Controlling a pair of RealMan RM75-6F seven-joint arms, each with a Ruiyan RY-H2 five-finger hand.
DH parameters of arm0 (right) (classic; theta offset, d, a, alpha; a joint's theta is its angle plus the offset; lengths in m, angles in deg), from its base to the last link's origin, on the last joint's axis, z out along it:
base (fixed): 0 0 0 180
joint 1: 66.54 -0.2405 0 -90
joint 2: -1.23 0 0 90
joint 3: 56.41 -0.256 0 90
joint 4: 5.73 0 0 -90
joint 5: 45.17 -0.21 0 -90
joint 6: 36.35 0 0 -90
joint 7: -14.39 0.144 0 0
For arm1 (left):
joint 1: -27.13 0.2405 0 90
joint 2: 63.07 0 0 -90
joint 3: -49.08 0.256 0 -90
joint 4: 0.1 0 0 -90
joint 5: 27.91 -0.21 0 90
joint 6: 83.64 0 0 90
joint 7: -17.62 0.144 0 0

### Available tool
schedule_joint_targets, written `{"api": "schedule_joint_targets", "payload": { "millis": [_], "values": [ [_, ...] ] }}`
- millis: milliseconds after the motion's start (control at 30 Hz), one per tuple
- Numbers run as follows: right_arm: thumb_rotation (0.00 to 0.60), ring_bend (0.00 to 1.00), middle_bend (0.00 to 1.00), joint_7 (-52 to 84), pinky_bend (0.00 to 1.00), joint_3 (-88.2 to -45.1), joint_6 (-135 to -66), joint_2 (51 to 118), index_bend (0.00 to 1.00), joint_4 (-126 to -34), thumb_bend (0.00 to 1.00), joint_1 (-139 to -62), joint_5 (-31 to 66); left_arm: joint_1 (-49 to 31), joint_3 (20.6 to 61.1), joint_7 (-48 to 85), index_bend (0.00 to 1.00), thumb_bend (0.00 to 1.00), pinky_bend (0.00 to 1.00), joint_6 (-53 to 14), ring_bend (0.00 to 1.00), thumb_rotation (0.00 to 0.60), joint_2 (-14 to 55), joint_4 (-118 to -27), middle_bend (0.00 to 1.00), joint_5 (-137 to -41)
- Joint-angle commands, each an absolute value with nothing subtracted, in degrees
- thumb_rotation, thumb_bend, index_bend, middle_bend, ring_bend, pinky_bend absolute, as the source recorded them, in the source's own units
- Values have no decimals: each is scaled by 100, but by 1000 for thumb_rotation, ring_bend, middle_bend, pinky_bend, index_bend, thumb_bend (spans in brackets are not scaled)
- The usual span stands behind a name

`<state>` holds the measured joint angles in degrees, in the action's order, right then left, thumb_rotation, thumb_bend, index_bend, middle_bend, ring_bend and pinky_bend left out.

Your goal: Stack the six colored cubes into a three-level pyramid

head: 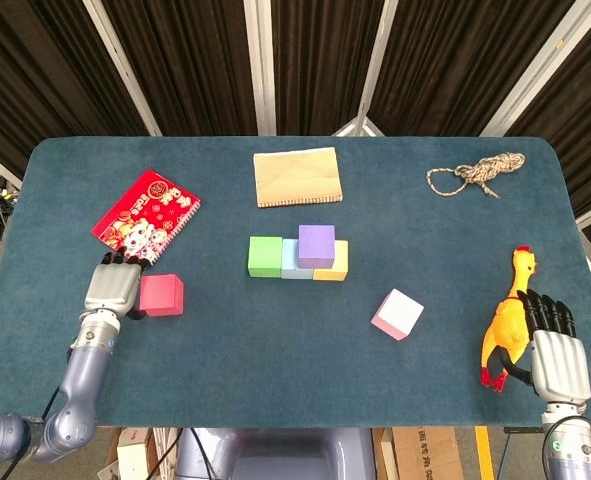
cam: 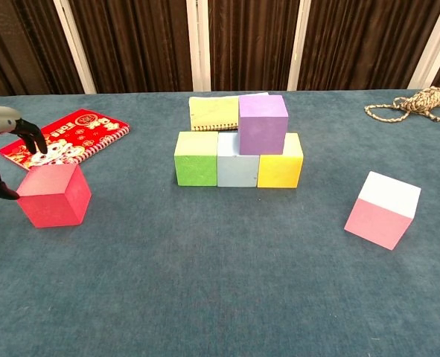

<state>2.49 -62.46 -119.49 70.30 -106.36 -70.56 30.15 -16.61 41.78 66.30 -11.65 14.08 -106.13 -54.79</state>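
Observation:
A green cube [head: 265, 256], a light blue cube [head: 293, 266] and a yellow cube [head: 337, 264] stand in a row at mid-table, with a purple cube [head: 316, 244] on top over the blue and yellow ones. A red cube [head: 162, 295] sits alone at the left. My left hand [head: 115, 285] is right against its left side, fingers apart; in the chest view the fingertips [cam: 32, 139] hover at the red cube's [cam: 52, 195] top left corner without gripping it. A pink cube with a white top [head: 397, 314] lies at the right. My right hand [head: 557, 355] rests open by the table's right front edge.
A rubber chicken [head: 508, 318] lies just left of my right hand. A red spiral notebook [head: 145, 215] lies behind the red cube, a tan notebook [head: 297, 176] behind the stack, and a coiled rope [head: 475, 173] at the back right.

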Motion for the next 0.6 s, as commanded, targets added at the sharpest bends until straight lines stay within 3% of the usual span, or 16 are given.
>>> {"api": "schedule_joint_targets", "payload": {
  "millis": [33,600],
  "values": [
    [600,0,89,256,0,-6250,-11943,7020,76,-10632,340,-7055,3000,-1716,4162,6685,244,221,91,-1143,8,600,1514,-10535,211,-5423],
    [600,0,89,320,0,-6265,-11923,6976,76,-10643,341,-7056,2968,-1924,4137,6933,218,221,91,-1099,9,600,1876,-10376,242,-5217]
  ]
}}
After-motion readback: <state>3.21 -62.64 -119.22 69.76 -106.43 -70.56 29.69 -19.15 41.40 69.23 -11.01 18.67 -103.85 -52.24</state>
